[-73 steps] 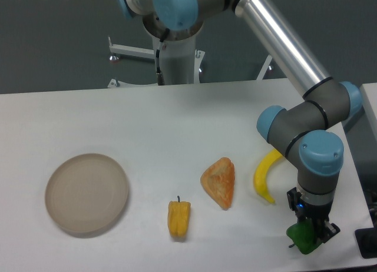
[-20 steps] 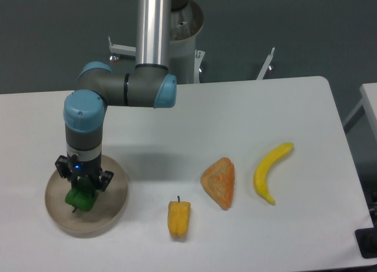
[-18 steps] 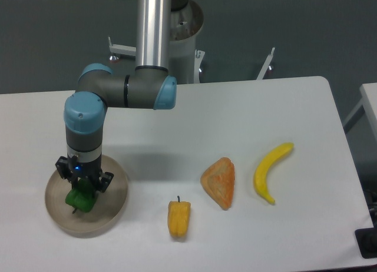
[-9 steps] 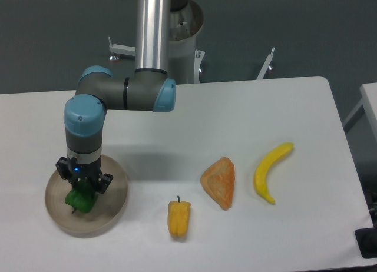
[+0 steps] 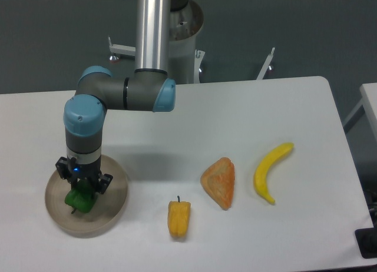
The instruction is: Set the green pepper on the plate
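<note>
Green pepper [image 5: 80, 199] sat low on the plate [image 5: 112, 204] at lower left, carried there from the lower right corner seconds before. Your hand [image 5: 83, 186] was opening around it, barely lower than a second earlier. Release looked due; you had open desk [image 5: 235, 119] above for retreat.

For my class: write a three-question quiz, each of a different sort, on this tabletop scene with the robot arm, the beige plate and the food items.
1. True or false: the small glossy green pepper lies inside the round beige plate.
2. Which item lies nearest the plate? A) curved yellow banana B) yellow-orange pepper C) orange triangular pastry
3. Fill in: the two-finger gripper is directly above the ____.

Key: 1 true; 2 B; 3 green pepper.
</note>
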`<action>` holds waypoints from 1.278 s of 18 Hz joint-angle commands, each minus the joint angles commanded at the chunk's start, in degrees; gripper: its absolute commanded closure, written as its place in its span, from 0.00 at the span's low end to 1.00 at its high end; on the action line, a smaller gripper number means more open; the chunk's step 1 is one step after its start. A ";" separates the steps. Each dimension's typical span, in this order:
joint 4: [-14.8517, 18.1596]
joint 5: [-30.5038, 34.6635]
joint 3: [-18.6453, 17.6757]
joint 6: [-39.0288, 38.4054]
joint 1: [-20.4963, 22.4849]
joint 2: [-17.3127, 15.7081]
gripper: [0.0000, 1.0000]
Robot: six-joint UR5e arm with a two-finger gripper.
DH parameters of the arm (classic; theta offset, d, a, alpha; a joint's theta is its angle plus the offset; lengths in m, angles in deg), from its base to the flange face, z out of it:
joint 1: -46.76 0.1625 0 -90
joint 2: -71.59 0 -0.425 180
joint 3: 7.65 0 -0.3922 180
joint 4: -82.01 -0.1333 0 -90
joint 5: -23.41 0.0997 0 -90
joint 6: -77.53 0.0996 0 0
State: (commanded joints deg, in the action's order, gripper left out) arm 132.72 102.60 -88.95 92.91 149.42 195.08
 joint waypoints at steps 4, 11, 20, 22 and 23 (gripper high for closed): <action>0.17 0.26 -0.35 0.00 1.05 -1.75 0.00; 1.05 0.62 -0.70 8.41 10.53 -6.50 0.00; 2.81 3.51 -0.53 30.73 21.09 -7.03 0.00; 2.81 5.53 0.00 34.70 21.80 -5.90 0.00; 2.90 6.41 0.70 36.11 22.32 -4.85 0.00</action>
State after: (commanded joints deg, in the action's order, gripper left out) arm 135.62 109.00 -88.25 129.02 171.73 190.23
